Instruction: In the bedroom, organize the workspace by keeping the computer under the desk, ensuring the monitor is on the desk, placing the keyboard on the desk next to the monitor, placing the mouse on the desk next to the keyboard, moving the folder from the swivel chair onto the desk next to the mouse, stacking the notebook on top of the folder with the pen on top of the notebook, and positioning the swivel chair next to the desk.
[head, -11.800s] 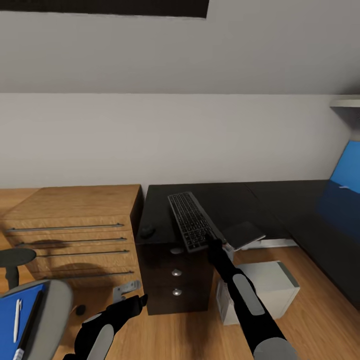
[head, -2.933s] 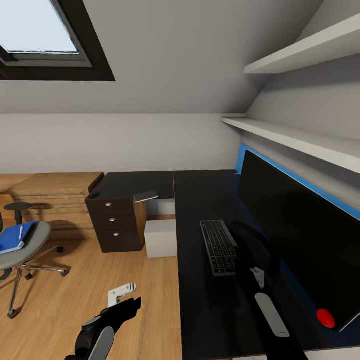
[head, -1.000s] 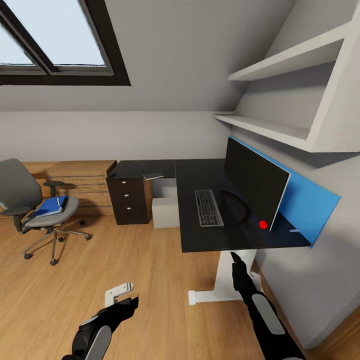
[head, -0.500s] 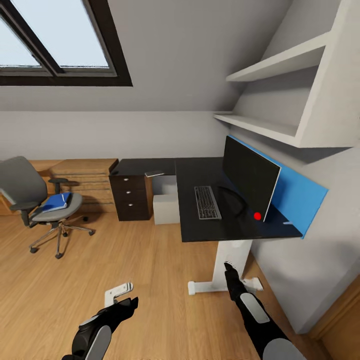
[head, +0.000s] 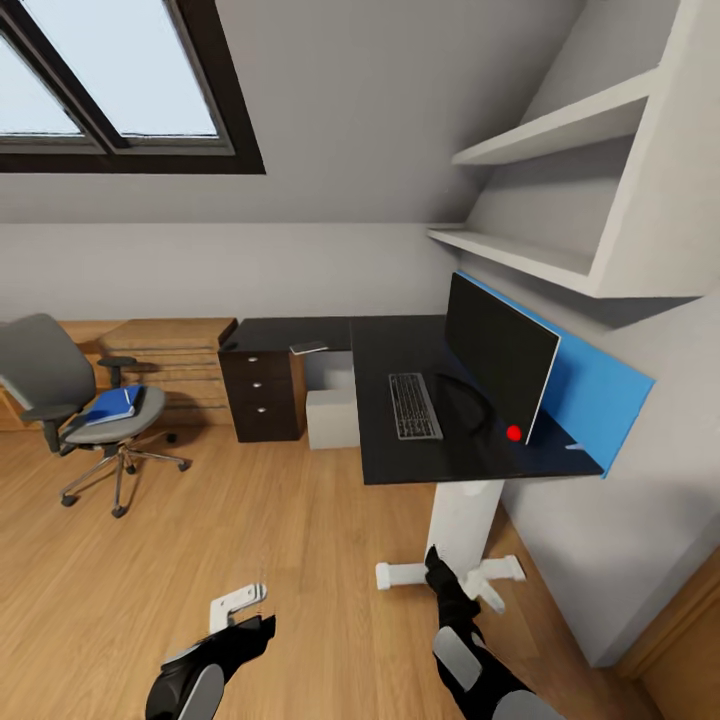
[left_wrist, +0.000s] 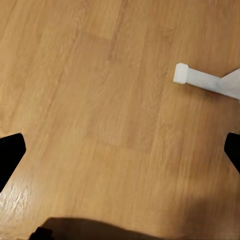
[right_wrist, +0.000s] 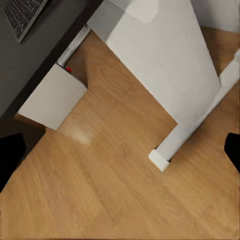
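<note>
The black-topped desk (head: 395, 345) carries the monitor (head: 500, 355) with the keyboard (head: 413, 405) lying in front of it. A thin grey notebook (head: 309, 348) lies near the desk's inner corner. The light grey computer (head: 333, 418) stands under the desk. At the left, the swivel chair (head: 60, 385) stands apart from the desk with the blue folder (head: 112, 403) on its seat. Pen and mouse are too small to make out. My left gripper (head: 240, 605) and right gripper (head: 437, 570) hang low over the floor, both open and empty.
The desk's white pedestal leg (head: 462, 520) and its foot (right_wrist: 190, 130) stand right beside my right gripper. A black drawer unit (head: 260, 395) and an oak dresser (head: 165, 355) line the far wall. White shelves (head: 560, 130) hang above the monitor. Wood floor (left_wrist: 110, 100) lies below.
The keyboard, once held at the drawer end, now lies before the monitor. The view has backed away from the desk. In the last half second my right arm dropped lower and drew back.
</note>
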